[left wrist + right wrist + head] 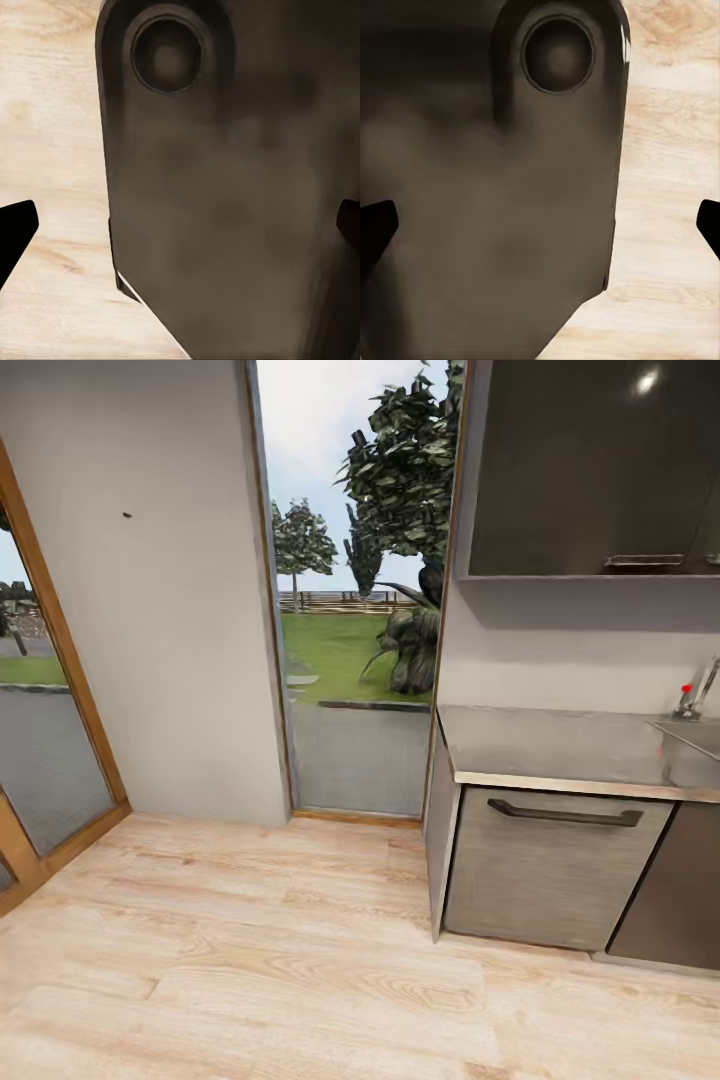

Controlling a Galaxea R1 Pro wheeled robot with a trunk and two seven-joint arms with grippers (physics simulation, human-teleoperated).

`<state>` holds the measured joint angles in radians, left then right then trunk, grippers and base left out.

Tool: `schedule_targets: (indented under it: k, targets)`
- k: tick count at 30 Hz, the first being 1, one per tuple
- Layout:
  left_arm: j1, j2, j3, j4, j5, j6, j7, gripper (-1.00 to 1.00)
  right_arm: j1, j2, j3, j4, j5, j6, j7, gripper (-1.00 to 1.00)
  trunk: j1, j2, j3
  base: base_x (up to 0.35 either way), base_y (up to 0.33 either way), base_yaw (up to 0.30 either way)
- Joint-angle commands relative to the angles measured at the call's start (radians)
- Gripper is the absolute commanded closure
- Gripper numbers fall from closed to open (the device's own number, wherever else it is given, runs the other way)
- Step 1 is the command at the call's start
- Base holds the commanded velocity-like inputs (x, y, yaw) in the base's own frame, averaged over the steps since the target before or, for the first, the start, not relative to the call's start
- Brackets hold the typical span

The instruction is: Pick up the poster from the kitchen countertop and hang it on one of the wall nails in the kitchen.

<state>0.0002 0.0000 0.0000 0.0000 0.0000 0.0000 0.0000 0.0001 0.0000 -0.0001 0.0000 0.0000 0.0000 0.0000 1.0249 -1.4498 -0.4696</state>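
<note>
Kitchen countertop (560, 750), at my right over dark cabinets, carries no poster on the stretch in view (its whereabouts I cannot tell). One wall nail (127, 515), a dark dot, sits high on the pale wall left of the glass door (350, 610). My left gripper (180, 225) and right gripper (540, 225) hang spread apart, nothing between their fingertips, over plank floor (250, 960). Pick-up and hanging both remain.

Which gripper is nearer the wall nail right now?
Likely left: the nail sits left on the wall. Both the left gripper and right gripper hang open over the floor, well below it.
</note>
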Motion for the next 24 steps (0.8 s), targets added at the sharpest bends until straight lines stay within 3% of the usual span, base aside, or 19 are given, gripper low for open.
schedule_targets:
  k: [1,22,24]
  targets:
    - [0.0,0.0,0.0,0.0,0.0,0.0,0.0,-1.0,0.0,0.0,0.0,0.0,0.0,0.0,0.0,-1.0,0.0,0.0,0.0,0.0,0.0,0.0]
    - [-0.002,0.005,0.002,0.0,-0.001,-0.002,-0.001,-1.0,0.003,0.002,0.008,0.0,0.009,-0.001,-0.001,-1.0,0.0,0.0,0.0,0.0,0.0,0.0]
    - [0.004,0.016,0.003,-0.003,0.003,-0.001,0.0,-1.0,-0.008,0.002,0.009,-0.011,0.008,-0.002,-0.002,-1.0,0.0,0.0,0.0,0.0,0.0,0.0]
